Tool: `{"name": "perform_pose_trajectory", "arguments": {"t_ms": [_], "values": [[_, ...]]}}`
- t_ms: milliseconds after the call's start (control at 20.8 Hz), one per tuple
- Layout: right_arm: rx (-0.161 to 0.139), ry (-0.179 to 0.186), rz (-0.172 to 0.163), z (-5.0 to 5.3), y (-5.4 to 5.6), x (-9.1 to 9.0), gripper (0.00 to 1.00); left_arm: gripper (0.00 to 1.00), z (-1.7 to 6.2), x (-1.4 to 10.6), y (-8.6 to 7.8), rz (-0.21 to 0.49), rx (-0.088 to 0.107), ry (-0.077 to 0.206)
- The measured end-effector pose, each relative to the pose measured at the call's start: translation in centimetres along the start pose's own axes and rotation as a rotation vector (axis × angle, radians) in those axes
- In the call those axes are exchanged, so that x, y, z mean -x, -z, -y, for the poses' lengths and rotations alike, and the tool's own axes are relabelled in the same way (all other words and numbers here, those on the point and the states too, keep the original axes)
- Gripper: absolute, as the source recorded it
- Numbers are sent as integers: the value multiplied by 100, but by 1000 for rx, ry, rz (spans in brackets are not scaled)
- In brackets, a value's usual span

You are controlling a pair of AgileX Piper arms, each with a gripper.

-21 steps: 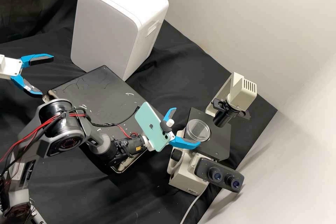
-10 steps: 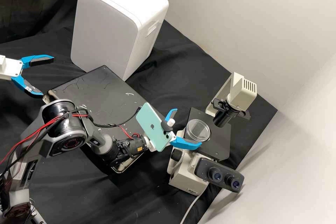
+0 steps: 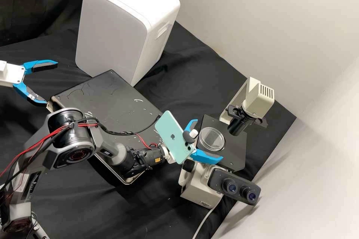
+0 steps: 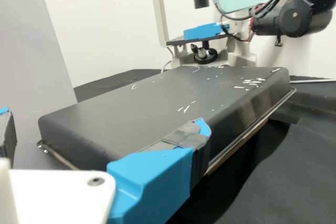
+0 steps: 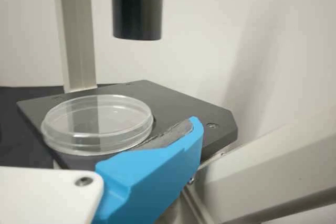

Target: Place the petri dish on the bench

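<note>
At the bottom of the high view, right of centre, stands the microscope, eyepieces toward the camera. Just above them the petri dish lies flat on the dark stage, beneath the black objective tube. The right gripper, which carries a mint-green phone on its wrist, reaches in from the lower left. Its fingers are apart, one on each side of the dish. In the right wrist view one blue finger sits just beside the dish's rim, though I cannot tell whether it touches; nothing suggests the dish is clamped or raised. Left of that, in mid-frame, a flat black case rests on the cloth-covered table. At the left edge the left gripper hangs above the cloth beside the case with its fingers spread wide and nothing between them. Farthest back, at the upper left, stands a tall white box. As I judge it, the task is at an early stage: the approach looks made, but the grasp is not yet closed. The closing, the lift off the stage, the carry and the setting down on the table all remain.
</note>
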Motion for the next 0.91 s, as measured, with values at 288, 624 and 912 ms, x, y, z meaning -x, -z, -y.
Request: {"name": "perform_pose_trajectory", "arguments": {"t_ms": [288, 624, 912], "values": [[-25, -3, 7, -28, -9, -76, 100, 100, 22, -11, -7, -4, 8, 9], [-24, 0, 10, -31, -9, -190, 100, 100, 26, -13, -19, 1, -12, 11], [-18, -1, 10, -40, -2, -266, 100, 100, 27, -14, -35, 10, -12, 12]]}}
